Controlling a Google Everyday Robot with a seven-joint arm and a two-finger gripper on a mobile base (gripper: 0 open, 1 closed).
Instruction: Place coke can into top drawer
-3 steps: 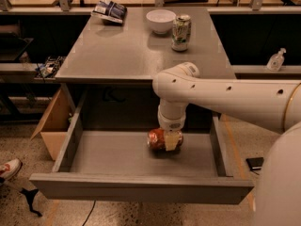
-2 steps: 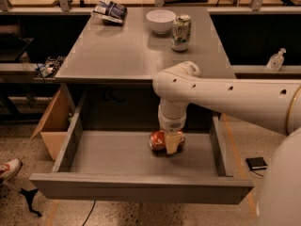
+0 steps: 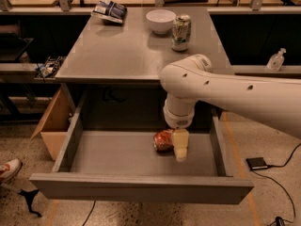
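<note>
The coke can [image 3: 162, 140], red-orange with white markings, lies on its side on the floor of the top drawer [image 3: 141, 187]. The drawer is pulled fully out below the grey table. My gripper [image 3: 177, 149] hangs straight down from the white arm into the drawer. It is open, with one pale finger [image 3: 180, 144] against the can's right side. The other finger is hidden behind the can and the wrist.
On the grey table [image 3: 117, 51] stand a white and green can [image 3: 181, 32], a white bowl [image 3: 161, 20] and a snack bag [image 3: 109, 11]. A cardboard box [image 3: 54, 121] stands left of the drawer. A shoe [image 3: 9, 168] and a small black device with cables [image 3: 257, 163] lie on the floor.
The can has shifted slightly right in the drawer. The gripper's visible finger has shifted slightly right of the can, leaving more of it uncovered.
</note>
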